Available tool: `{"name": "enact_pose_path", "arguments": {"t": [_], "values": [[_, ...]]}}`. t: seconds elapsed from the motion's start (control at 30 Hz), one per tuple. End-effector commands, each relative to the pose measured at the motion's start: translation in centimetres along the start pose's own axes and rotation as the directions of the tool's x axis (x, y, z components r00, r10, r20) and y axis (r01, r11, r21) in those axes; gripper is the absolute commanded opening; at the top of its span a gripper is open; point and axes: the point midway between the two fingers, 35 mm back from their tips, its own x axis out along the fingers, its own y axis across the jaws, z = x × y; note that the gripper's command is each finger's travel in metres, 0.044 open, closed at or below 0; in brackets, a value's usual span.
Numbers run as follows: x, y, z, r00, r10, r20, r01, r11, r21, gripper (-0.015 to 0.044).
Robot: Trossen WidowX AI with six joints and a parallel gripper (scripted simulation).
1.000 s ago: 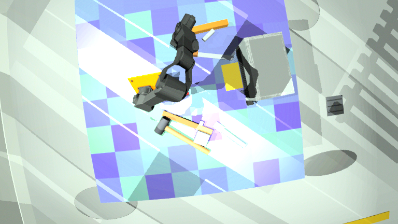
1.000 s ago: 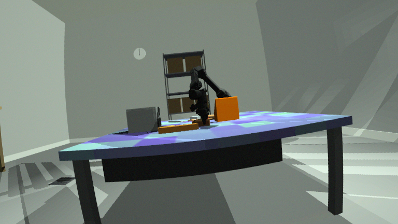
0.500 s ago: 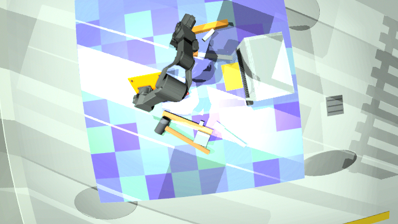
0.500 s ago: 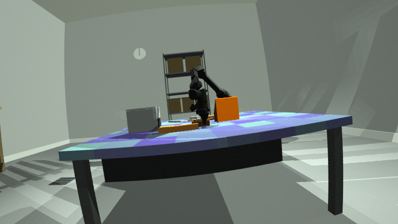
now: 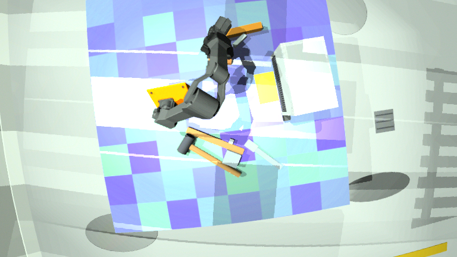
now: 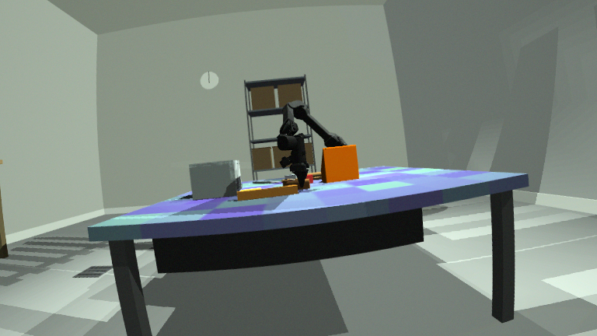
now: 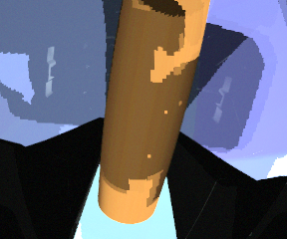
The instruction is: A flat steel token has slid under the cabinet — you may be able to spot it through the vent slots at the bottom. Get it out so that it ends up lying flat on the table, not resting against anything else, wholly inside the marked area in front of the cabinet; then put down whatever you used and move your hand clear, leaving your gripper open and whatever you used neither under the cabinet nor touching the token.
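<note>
The white cabinet [image 5: 310, 79] [image 6: 213, 180] stands at the right in the top view, its dark vent slots [image 5: 280, 89] facing the arm. The yellow marked area [image 5: 266, 87] lies in front of them. I cannot make out the token. My gripper [image 7: 137, 131] [image 6: 301, 186] points down at table height and is shut on a round orange handle [image 7: 139, 105] [image 5: 229, 61]. In the top view the arm hides the fingers and most of the handle. A pale rod runs from that handle toward the cabinet, hard to tell from a bright light streak.
An orange bar [image 5: 247, 29] [image 6: 267, 192] and small grey block [image 5: 240, 40] lie near the gripper. A mallet [image 5: 184, 144], an orange-handled tool [image 5: 215, 140] and a pale flat tool [image 5: 264, 154] lie on the other side of the arm. An orange panel [image 5: 168, 92] [image 6: 340, 163] stands by the arm's base.
</note>
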Motion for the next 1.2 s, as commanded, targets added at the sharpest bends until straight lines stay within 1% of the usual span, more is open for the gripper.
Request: {"name": "enact_pose_path", "arguments": {"t": [0.0, 1.17], "values": [[0.0, 0.1, 0.9, 1.0, 0.001, 0.004, -0.001, 1.0, -0.001, 0.0], [0.0, 0.2, 6.5, 1.0, 0.0, 0.007, 0.0, 1.0, -0.006, 0.0]]}}
